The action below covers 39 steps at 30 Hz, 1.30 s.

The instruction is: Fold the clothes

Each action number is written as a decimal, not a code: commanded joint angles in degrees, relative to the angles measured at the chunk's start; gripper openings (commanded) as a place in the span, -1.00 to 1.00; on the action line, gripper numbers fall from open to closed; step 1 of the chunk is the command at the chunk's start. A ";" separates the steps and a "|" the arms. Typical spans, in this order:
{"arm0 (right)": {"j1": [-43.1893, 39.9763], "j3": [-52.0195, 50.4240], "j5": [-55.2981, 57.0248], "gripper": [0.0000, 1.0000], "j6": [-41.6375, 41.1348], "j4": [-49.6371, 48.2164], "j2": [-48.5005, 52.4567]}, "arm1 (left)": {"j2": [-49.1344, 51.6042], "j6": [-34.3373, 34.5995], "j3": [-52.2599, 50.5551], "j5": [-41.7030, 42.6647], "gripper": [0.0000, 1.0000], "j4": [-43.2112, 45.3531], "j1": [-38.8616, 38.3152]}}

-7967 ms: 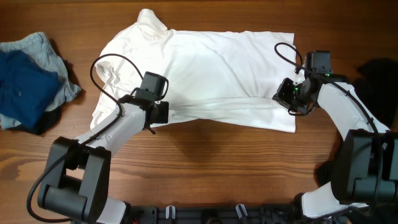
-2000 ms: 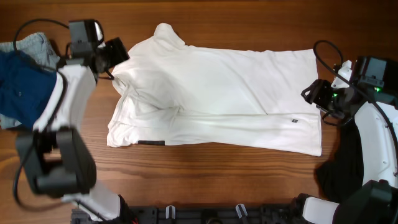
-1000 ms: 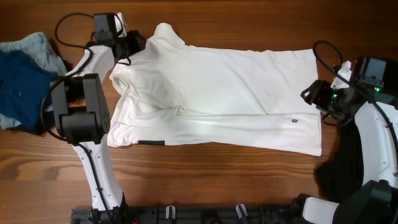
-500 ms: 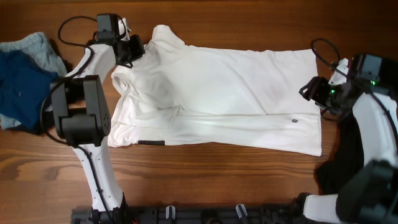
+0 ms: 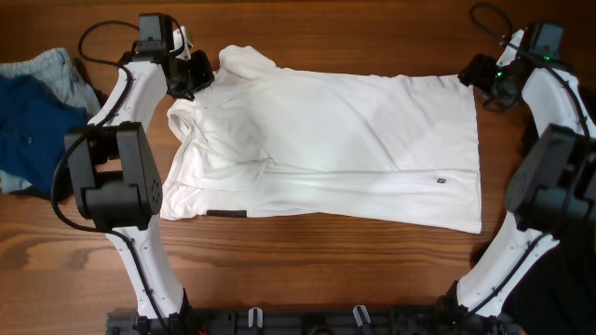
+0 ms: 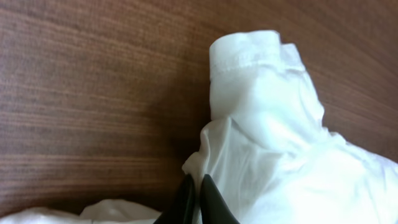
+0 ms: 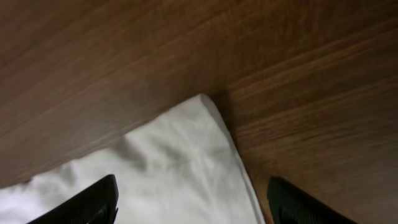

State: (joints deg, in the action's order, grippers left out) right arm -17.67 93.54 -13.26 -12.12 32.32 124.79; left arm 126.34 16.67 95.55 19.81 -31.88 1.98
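A white shirt [image 5: 335,140] lies spread across the wooden table, its near long edge folded over. My left gripper [image 5: 193,76] is at the shirt's far left, beside the sleeve. In the left wrist view its fingers [image 6: 198,186] are shut together on the edge of the white cloth [image 6: 280,143], below the rolled sleeve end [image 6: 249,56]. My right gripper [image 5: 480,73] hovers at the shirt's far right corner. In the right wrist view it [image 7: 193,202] is open wide, straddling the corner of the cloth [image 7: 174,162] with nothing held.
A heap of blue and grey clothes [image 5: 37,121] lies at the table's left edge. A dark garment [image 5: 577,270] shows at the right edge behind the right arm. Bare wood [image 5: 307,270] runs along the front of the table.
The left gripper has shut on the shirt's edge by the sleeve. The right arm has swung from the shirt's right side up to its far right corner, with its jaws opening wider.
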 commanded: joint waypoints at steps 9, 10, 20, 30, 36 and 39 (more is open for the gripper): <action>4.07 1.01 3.23 0.45 -3.50 -10.93 8.00 | -0.76 0.28 0.02 -0.35 -0.91 -2.34 0.11; 4.28 0.92 4.48 0.40 -3.54 -10.80 8.35 | -0.76 0.28 0.02 -0.35 -0.92 -2.56 0.11; 4.33 0.90 8.76 -0.57 -7.21 -9.38 8.87 | -0.76 0.28 0.02 -0.35 -0.92 -3.76 0.11; 4.20 0.98 9.42 -0.91 -8.11 -5.29 7.80 | -1.95 0.26 0.07 -0.31 -0.92 -4.11 0.17; 3.85 0.98 10.29 -0.91 -9.14 0.37 -0.70 | -9.68 0.11 0.07 -0.33 -0.92 -4.74 1.22; 3.61 0.98 11.67 -0.91 -9.29 5.07 -5.70 | -12.85 0.09 0.07 -0.31 -0.92 -7.39 1.95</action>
State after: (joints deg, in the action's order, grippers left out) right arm -13.43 94.61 -4.23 -20.58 34.46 127.28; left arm 119.68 16.67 95.53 19.62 -37.23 2.66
